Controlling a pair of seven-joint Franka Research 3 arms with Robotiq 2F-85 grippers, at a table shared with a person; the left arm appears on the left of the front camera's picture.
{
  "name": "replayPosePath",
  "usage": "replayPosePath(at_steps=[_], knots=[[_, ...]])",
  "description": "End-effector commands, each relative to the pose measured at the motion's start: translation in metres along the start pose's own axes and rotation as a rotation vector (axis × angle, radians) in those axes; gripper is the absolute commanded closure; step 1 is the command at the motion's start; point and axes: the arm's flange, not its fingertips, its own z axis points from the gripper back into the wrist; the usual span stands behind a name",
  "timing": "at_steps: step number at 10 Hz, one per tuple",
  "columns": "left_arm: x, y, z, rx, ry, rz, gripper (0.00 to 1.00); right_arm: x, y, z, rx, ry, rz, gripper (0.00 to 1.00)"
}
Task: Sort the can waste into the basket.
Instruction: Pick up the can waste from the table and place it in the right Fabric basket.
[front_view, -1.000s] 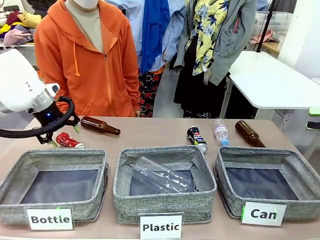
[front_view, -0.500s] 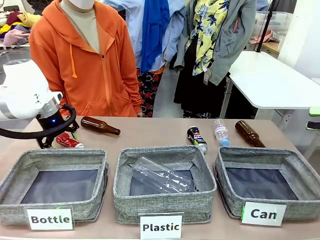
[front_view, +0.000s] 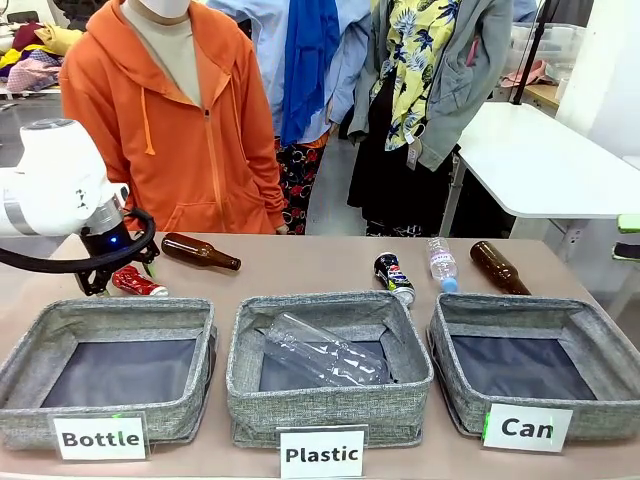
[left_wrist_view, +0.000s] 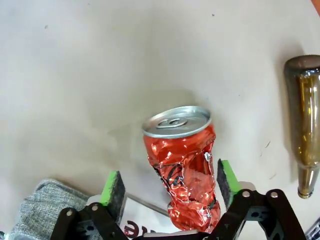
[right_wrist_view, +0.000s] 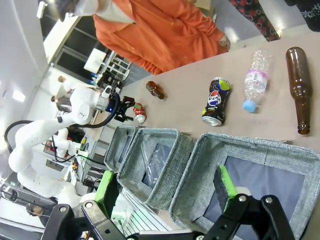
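Note:
The crushed red can (left_wrist_view: 182, 167) lies on the table behind the "Bottle" bin, also seen as the red can (front_view: 138, 282) in the front view. My left gripper (left_wrist_view: 170, 187) is open and straddles it, a green pad on each side, neither touching. In the front view the left gripper (front_view: 118, 270) sits low over that can. The dark printed can (front_view: 394, 278) lies behind the "Plastic" bin. The "Can" basket (front_view: 520, 360) stands at the front right with its dark liner bare. My right gripper (right_wrist_view: 167, 187) hangs open above the "Can" basket (right_wrist_view: 260, 185).
A brown bottle (front_view: 200, 252) lies right of the red can, another brown bottle (front_view: 498, 267) at the far right. A small clear bottle (front_view: 441, 264) lies beside the dark can. The "Plastic" bin (front_view: 325, 365) holds a clear bottle. The "Bottle" bin (front_view: 105, 365) is at front left. A person in orange stands across the table.
My left arm has come down over the red can. The cans, bottles and bins have stayed where they were.

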Motion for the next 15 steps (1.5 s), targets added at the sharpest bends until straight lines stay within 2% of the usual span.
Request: replayPosePath(at_steps=[1,2,4,5,7,12,15], knots=[[0.002,-0.006,0.000,0.034,-0.035,0.024,0.58,0.003,-0.001,-0.002,0.017,-0.020,0.029,0.00],[0.001,-0.006,0.000,0.031,-0.046,0.030,1.00,0.003,-0.001,-0.002,0.017,-0.020,0.029,0.00],[0.000,-0.007,0.000,0.031,-0.073,0.043,1.00,0.003,-0.001,-0.002,0.017,-0.020,0.029,0.00],[0.000,-0.007,0.000,0.036,-0.078,0.046,0.85,0.003,-0.001,-0.002,0.017,-0.020,0.029,0.00],[0.000,-0.007,0.002,0.029,-0.083,0.051,1.00,0.003,-0.001,-0.002,0.017,-0.020,0.029,0.00],[0.004,-0.001,0.009,0.007,-0.078,0.055,1.00,0.003,-0.001,-0.002,0.017,-0.020,0.029,0.00],[0.001,0.025,0.059,-0.127,-0.122,0.030,1.00,0.003,-0.001,-0.002,0.017,-0.020,0.029,0.00]])
